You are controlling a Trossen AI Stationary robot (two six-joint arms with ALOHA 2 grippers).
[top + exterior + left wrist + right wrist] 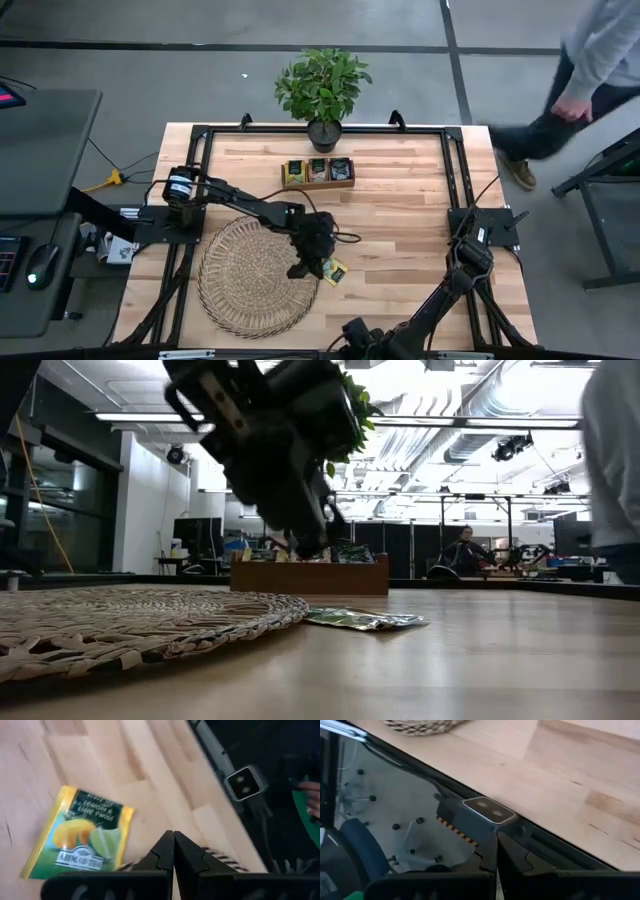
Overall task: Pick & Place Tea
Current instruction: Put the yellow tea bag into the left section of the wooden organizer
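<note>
Tea sachet [77, 836] lay flat on the wooden table [400, 230], just beside the wicker mat [255, 275]. Likely light, thin, slick foil; best pinched at an edge, since it sat flush. Left gripper [303, 268] hovered over it, fingers clenched, holding nothing. Right gripper [495, 851] moved above the near table edge, also clenched. Tray [318, 173] held more sachets, count unclear. A person [585, 85] walked past the far corner.
</note>
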